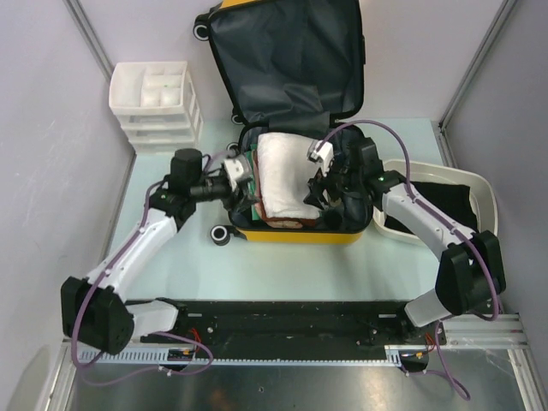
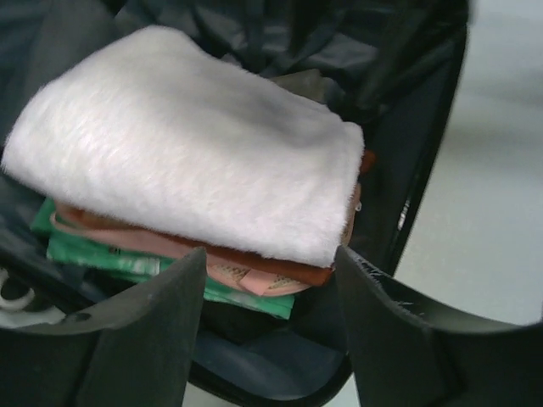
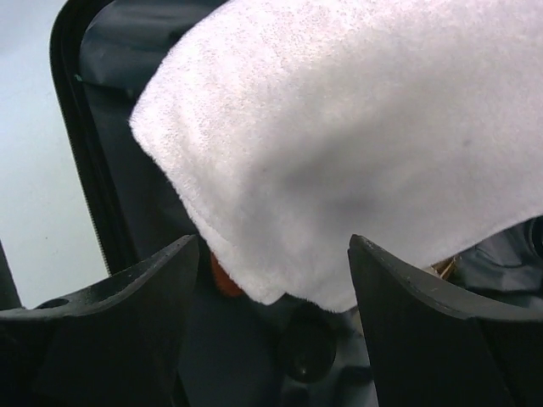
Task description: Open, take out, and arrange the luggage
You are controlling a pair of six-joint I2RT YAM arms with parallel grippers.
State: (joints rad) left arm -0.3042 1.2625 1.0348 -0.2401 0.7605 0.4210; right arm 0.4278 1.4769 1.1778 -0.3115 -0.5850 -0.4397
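The big yellow hard-shell suitcase (image 1: 295,233) is lying open on the pale table (image 1: 282,274). The left gripper (image 2: 270,254) and right gripper (image 3: 271,242) are flanking the folded white fluffy towel (image 1: 287,175) inside the suitcase, jaws spread wide and gripping nothing, seemingly lining up to lift it out together.

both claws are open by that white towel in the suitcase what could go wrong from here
1. The white towel sits on a stack of orange, pink and green folded items; a deep pinch by the left claw could drag those along.
2. The right claw faces just one corner of the towel, so lifting there might unfold it.
3. Both claws work close together inside the suitcase and could bump.
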